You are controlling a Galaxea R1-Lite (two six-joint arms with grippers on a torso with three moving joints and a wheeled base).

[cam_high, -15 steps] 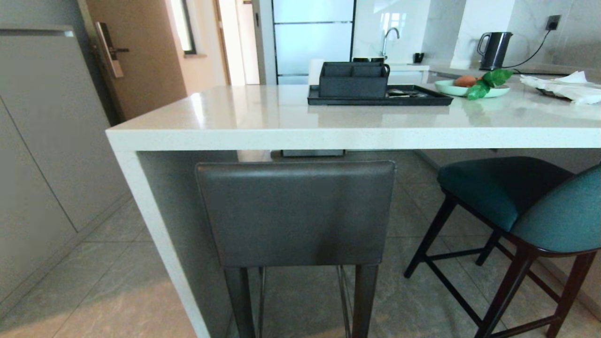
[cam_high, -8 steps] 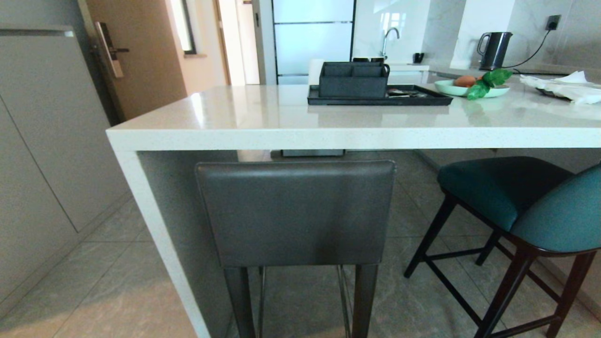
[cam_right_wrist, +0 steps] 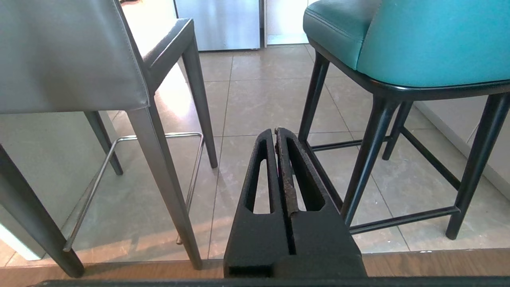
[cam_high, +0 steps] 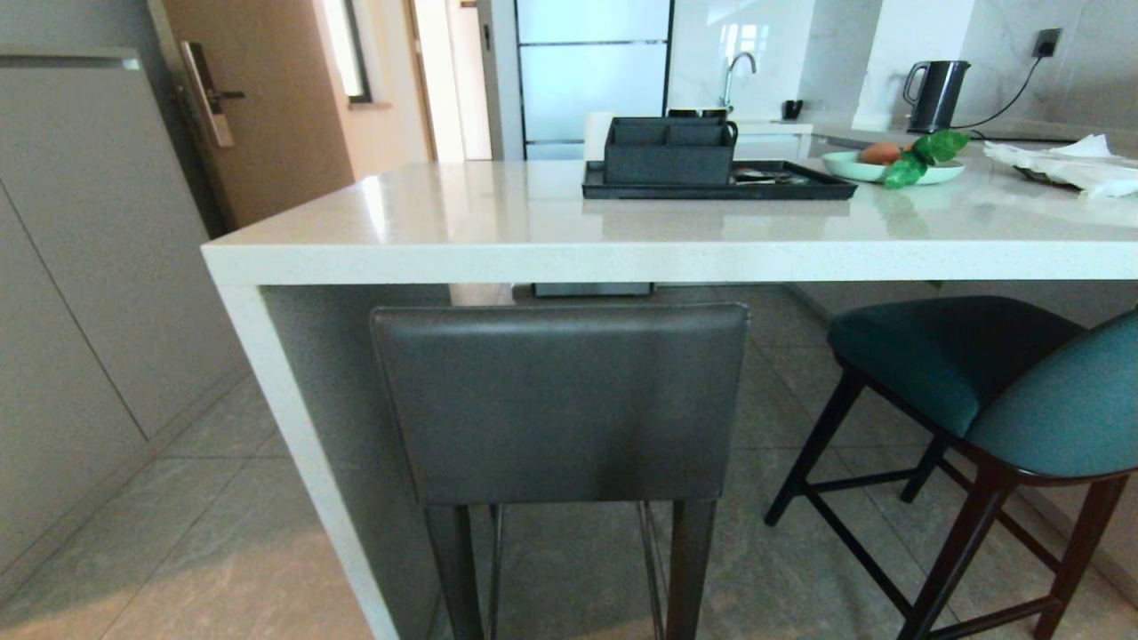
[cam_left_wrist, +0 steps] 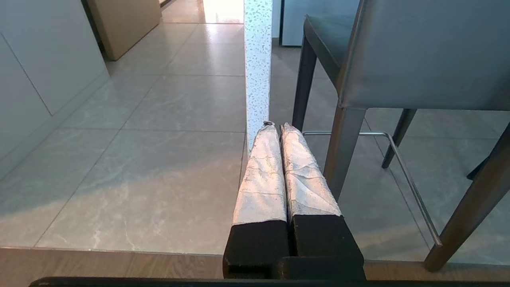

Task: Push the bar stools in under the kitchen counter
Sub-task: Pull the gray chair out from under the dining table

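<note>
We face the kitchen table (cam_high: 551,227), a long glossy white slab with a thick front edge and a white side panel (cam_high: 293,444) dropping to the tiled floor (cam_high: 204,551) at its left end. The grey bar stool (cam_high: 560,404) stands straight ahead of us just right of that panel, its square back below the slab's edge and facing us, its seat reaching in under the top. The teal bar stool (cam_high: 996,382) stands to the right of it, apart from the grey one, turned at an angle; its dark seat lies partly beneath the slab while its curved back sits out from the table edge on dark wooden legs.

On the tabletop, a black tray (cam_high: 716,182) carries a dark divided caddy (cam_high: 669,149). Right of the tray is a pale green plate (cam_high: 889,169) holding an orange item and green leaves, and further right some crumpled white paper (cam_high: 1067,160). A black kettle (cam_high: 935,93) stands on the far worktop behind.

Neither arm shows from our head. Our left gripper (cam_left_wrist: 275,128) hangs low over the floor, its wrapped fingers pressed together on nothing, tips near the foot of the side panel and beside a grey stool leg (cam_left_wrist: 343,151). Our right gripper (cam_right_wrist: 276,131) hangs low between the two stools, fingers likewise pressed together and empty, touching neither stool as far as we can see.
</note>
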